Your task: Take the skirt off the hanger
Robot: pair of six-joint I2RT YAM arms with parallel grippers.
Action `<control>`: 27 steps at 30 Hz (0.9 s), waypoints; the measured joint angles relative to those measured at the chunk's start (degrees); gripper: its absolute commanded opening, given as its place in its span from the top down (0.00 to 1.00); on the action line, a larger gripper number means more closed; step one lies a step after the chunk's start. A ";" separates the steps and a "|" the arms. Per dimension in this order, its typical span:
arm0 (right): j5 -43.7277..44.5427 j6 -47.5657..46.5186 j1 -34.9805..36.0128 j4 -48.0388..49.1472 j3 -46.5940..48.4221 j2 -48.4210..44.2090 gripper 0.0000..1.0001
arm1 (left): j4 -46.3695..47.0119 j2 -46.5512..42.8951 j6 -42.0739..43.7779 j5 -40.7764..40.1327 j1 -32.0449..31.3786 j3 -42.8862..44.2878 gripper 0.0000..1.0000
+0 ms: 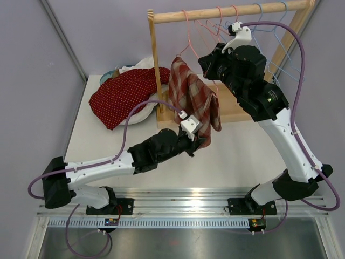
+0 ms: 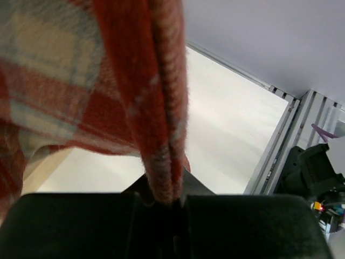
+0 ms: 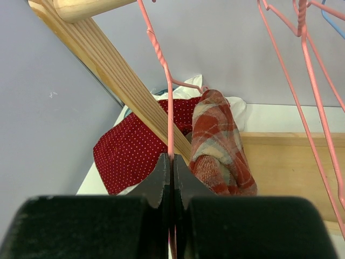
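Note:
A red and cream plaid skirt [image 1: 190,95] hangs from a pink wire hanger [image 1: 187,38] on the wooden rail. My left gripper [image 1: 202,141] is shut on the skirt's lower hem [image 2: 161,162], with a fold of cloth pinched between the jaws. My right gripper [image 1: 207,63] is shut on the pink hanger's wire [image 3: 170,121], just to the right of the skirt's top. The skirt [image 3: 218,145] droops below and beside that wire.
A wooden rack [image 1: 156,59] stands on a flat wooden base [image 1: 237,110]. Several more pink and blue hangers [image 1: 259,21] hang on the rail. A red dotted garment [image 1: 124,94] lies piled over white cloth at the back left.

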 measured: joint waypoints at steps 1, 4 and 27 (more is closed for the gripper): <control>0.00 -0.02 0.00 -0.39 0.37 0.07 1.00 | 1.18 -1.66 -0.72 -0.04 -0.20 -2.62 1.00; -0.02 -0.04 0.00 -1.66 1.81 0.44 1.00 | 2.78 -7.98 -3.65 -1.40 -2.27 -11.63 1.00; 3.96 -5.16 0.31 -3.37 22.62 13.42 1.00 | -29.05 -23.17 -38.73 -31.06 -44.28 -27.85 1.00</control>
